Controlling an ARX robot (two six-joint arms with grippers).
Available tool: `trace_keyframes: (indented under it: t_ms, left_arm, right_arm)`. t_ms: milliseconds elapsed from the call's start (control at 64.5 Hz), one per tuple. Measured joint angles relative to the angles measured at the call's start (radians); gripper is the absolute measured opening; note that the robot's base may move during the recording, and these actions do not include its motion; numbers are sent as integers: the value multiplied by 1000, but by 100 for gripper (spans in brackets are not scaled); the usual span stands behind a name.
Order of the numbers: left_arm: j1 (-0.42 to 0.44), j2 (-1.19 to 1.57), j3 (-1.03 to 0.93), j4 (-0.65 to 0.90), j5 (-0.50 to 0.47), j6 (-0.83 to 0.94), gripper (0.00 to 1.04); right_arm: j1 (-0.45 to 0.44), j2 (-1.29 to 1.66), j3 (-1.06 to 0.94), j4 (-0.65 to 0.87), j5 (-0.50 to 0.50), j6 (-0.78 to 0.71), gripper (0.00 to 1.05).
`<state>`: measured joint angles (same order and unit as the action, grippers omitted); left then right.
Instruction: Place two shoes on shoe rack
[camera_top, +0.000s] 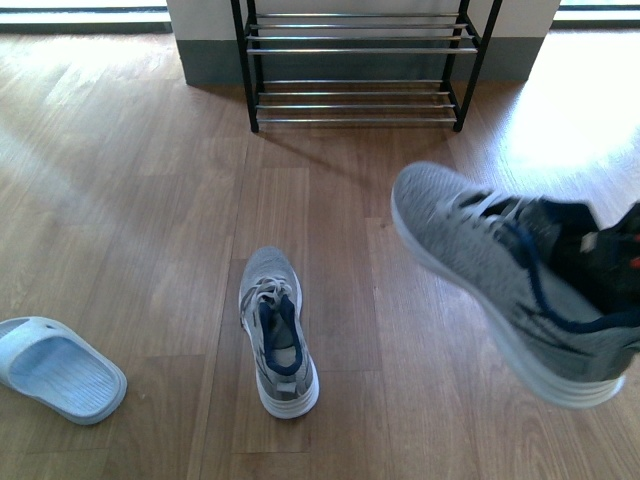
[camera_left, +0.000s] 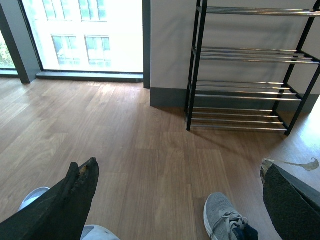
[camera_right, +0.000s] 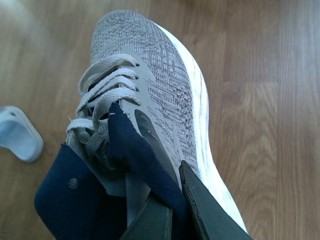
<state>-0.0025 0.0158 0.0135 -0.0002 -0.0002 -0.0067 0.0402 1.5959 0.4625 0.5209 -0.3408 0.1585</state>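
My right gripper (camera_right: 172, 207) is shut on a grey knit sneaker (camera_top: 500, 275), pinching its side wall at the navy collar, and holds it tilted in the air at the right; it also shows in the right wrist view (camera_right: 150, 95). The second grey sneaker (camera_top: 277, 330) stands on the floor in the middle, toe toward the shoe rack (camera_top: 355, 65) at the far wall. It also shows in the left wrist view (camera_left: 225, 220), as does the rack (camera_left: 250, 70). A pale blue slide (camera_top: 58, 367) lies at the near left. My left gripper (camera_left: 180, 200) is open and empty above the floor.
Wooden floor (camera_top: 150, 200) lies between the shoes and the rack. A grey wall base (camera_top: 210, 60) runs behind the rack. A tall window (camera_left: 85, 35) stands left of it. A slide's edge (camera_right: 17, 135) shows in the right wrist view.
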Motion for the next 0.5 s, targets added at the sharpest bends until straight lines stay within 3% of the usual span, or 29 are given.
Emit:
trace_keyframes:
  t_ms: [217, 496]
  left_arm:
    - [0, 0, 0, 0, 0, 0, 95]
    - [0, 0, 0, 0, 0, 0, 95]
  right_arm:
    - [-68, -539, -86, -274, -133, 60, 1]
    - [-73, -627, -108, -288, -156, 72, 1]
